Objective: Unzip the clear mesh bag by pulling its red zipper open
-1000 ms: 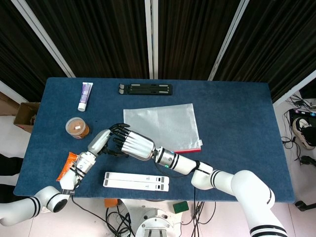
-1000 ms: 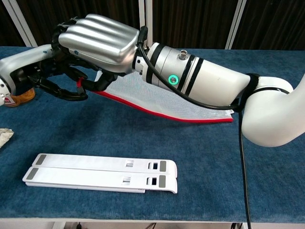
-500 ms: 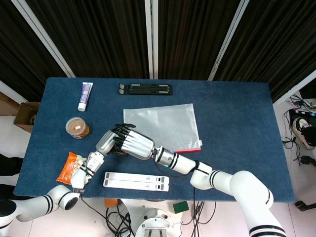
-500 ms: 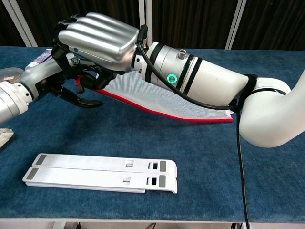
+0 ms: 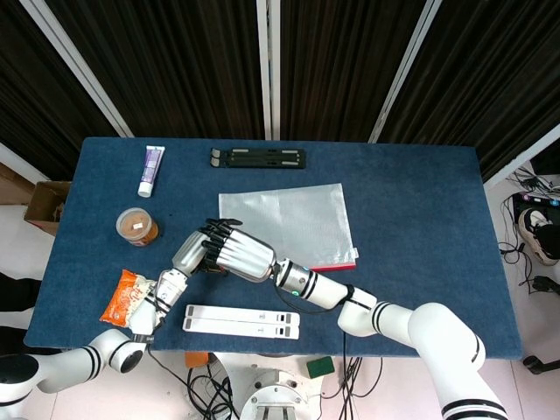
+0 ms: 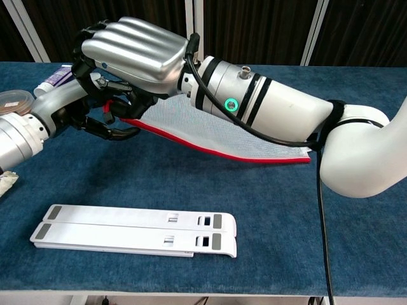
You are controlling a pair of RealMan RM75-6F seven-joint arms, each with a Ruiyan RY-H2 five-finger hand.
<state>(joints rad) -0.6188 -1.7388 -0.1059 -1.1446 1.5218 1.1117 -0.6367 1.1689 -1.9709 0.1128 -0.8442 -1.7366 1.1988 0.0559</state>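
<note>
The clear mesh bag [image 5: 293,223] lies mid-table, its red zipper [image 6: 210,150] running along the near edge. The silver right hand [image 6: 137,57] is curled over the bag's near-left corner, and that end of the zipper edge [image 6: 130,122] is lifted off the cloth. In the head view this right hand [image 5: 236,254] covers the corner. The left hand [image 6: 102,121] reaches in from the left with its dark fingers [image 6: 117,131] tucked under the right hand's fingers at the zipper's end. Whether the left hand [image 5: 192,252] pinches anything is hidden.
A white folded stand [image 5: 241,322] lies near the front edge, also low in the chest view [image 6: 137,230]. An orange snack packet [image 5: 125,296], a brown jar [image 5: 137,226] and a tube [image 5: 150,170] sit left. A black stand [image 5: 258,158] lies at the back.
The left hand moved a little rightward, further in under the right hand's fingers. The right hand has hardly moved.
</note>
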